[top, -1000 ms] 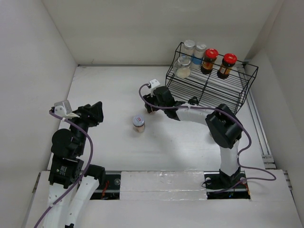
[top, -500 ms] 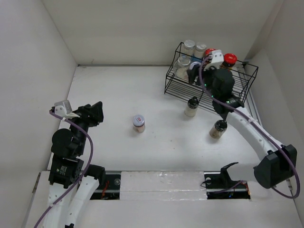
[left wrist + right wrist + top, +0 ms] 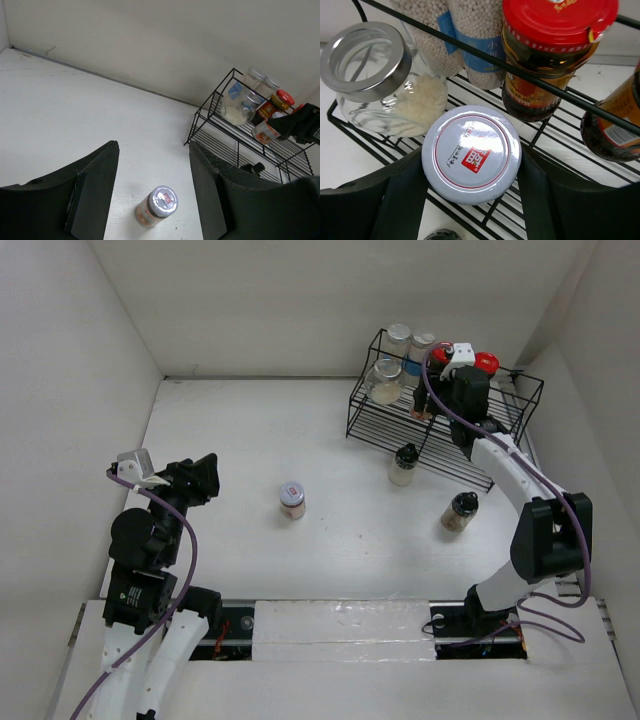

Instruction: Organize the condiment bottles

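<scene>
White-lidded jar (image 3: 471, 154), pinched at its sides by the right gripper (image 3: 428, 405) with its fingers closed onto it, hovers over the wire rack (image 3: 440, 445) near its back row; placing looks underway, and it likely needs lowering onto the rack wires, then release.

Black wire rack (image 3: 441, 436) stands at the far right corner of the white table (image 3: 300, 430), close to the back wall (image 3: 330, 300) and the right wall (image 3: 600, 440). Two stepped tiers, upper one at the back, lower one in front; sits slightly skewed to the table edges. Left wrist view: rack (image 3: 225, 141) at right against the wall, tabletop with a pale-lidded jar before it. Right wrist view: top rail (image 3: 555, 88) crosses diagonally over the shelf wires. Left wall (image 3: 60, 390) plain white.
</scene>
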Controlling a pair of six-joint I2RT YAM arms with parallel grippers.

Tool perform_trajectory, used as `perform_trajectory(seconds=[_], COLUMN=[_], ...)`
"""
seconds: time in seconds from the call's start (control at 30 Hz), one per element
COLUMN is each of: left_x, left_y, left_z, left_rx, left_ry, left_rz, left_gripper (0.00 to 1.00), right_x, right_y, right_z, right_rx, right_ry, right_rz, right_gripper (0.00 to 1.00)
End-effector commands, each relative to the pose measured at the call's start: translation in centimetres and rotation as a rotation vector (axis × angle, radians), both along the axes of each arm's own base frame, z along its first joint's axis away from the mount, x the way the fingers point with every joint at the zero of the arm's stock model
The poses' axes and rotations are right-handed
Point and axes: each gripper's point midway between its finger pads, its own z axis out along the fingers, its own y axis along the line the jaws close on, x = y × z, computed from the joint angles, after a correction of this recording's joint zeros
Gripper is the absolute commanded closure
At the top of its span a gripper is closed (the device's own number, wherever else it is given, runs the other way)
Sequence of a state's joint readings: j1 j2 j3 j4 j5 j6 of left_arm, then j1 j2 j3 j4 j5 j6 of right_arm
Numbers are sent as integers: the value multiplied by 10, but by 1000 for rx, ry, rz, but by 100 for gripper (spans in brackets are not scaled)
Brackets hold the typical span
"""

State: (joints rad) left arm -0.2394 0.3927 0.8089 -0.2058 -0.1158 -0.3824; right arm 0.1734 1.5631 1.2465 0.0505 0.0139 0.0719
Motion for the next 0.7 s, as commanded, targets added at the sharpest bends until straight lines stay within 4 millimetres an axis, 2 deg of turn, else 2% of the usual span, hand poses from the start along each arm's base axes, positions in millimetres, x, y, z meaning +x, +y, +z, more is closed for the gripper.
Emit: perform_trajectory(seconds=[0.0,0.17,0.2,0.3,0.37,0.4,0.5,0.57,0.6,0.63,0.67], left_x=[4,4,4,4,4,3,1,1,1,1,-1], left_y=[-1,-1,-1,-1,-1,-3,-2,-2,-2,-2,-2], left_z=[7,10,7,7,7,7,9,9,9,9,11], left_rx=[5,2,4,4,4,5,3,3,3,3,1], left_ry=[-32,-43,-34,-34,-34,-34,-43,-43,-43,-43,-52], left_rz=[-6,-6,-6,-6,-6,-15,-15,-15,-15,-15,-15], left_gripper=[46,44,44,43,43,43,43,43,43,43,43], right_x=[16,24,26,24,18,11,-9,-35,-46,-63,-74], right_y=[11,16,17,24,24,21,21,26,44,56,73], right_z=[65,58,52,53,67,80,100,106,107,93,84], right_rx=[27,-4,-6,-6,1,3,4,11,23,52,77], right_ry=[-177,-163,-151,-139,-166,-185,-218,-236,-254,-233,-222], right_rz=[26,15,15,35,44,32,5,28,83,128,187], right_gripper=[45,32,25,8,2,0,0,6,14,25,64])
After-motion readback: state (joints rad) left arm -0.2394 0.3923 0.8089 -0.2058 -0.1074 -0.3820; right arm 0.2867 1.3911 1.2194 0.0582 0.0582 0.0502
